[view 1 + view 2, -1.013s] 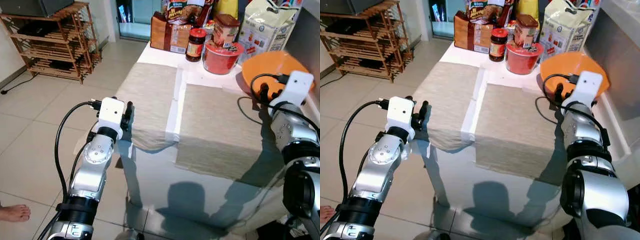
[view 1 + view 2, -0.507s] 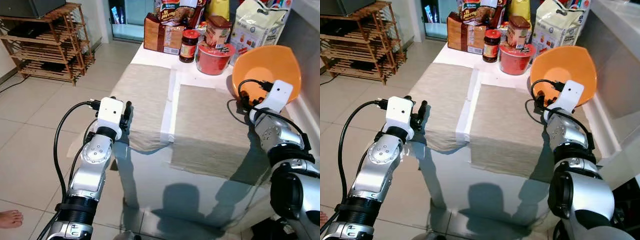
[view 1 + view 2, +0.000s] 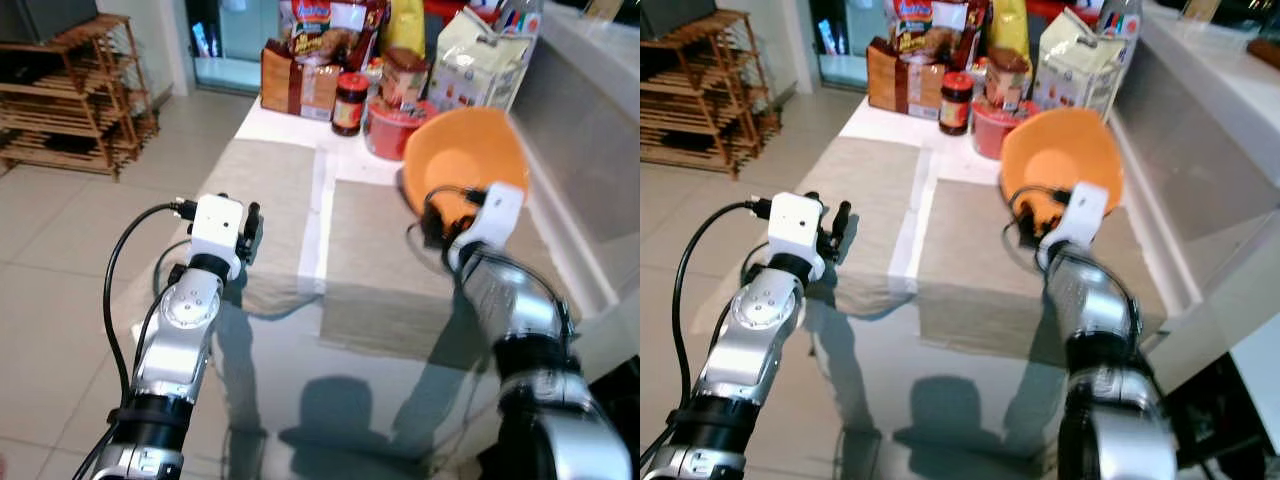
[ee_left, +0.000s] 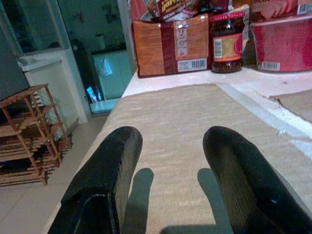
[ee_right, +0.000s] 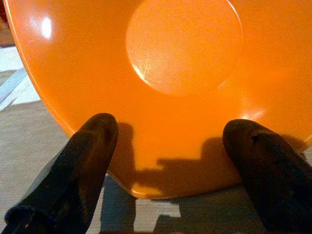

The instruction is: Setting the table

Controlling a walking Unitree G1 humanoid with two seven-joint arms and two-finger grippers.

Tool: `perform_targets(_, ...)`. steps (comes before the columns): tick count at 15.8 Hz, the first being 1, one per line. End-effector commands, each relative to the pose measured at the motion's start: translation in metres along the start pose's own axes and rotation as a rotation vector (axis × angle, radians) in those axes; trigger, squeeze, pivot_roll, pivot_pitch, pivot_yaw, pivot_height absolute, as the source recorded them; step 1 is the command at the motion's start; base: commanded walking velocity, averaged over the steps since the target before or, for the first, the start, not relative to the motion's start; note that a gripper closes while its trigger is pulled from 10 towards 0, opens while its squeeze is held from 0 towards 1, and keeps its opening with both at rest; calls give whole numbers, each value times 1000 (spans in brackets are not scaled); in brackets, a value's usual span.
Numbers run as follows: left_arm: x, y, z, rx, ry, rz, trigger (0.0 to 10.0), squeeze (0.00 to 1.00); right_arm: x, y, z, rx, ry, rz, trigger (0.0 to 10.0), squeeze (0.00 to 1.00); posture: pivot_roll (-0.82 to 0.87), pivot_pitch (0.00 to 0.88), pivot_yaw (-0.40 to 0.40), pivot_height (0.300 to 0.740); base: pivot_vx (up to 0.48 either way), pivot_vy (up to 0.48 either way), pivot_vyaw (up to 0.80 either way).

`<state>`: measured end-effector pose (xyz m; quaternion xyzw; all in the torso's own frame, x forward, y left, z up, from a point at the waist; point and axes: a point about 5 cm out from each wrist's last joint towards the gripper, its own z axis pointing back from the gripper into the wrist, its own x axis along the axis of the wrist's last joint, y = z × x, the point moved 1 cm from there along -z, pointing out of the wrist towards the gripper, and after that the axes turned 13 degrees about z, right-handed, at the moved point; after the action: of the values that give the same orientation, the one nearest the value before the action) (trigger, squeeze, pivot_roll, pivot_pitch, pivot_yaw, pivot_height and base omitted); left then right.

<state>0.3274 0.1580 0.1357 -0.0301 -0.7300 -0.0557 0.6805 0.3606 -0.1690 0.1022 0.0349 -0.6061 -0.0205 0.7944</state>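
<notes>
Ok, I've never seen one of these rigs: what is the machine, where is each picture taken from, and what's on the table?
It is a humanoid robot with two silver arms, each ending in two black fingers. The two wide pictures come from its head, looking down; the two close ones come from cameras on its wrists. On the table lie two beige placemats, with food packages, a jar and a red tub at the far end. The right gripper is open, its fingers on either side of the near rim of a tilted orange bowl. The left gripper is open above the left placemat, holding nothing.
</notes>
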Motion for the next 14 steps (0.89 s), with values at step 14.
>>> perform_targets(14, 6, 1, -1, 2, -15, -10, 10000, 0, -35, 18, 51, 71, 55, 352, 10000, 0, 56, 0, -27, 740, 0, 0, 0)
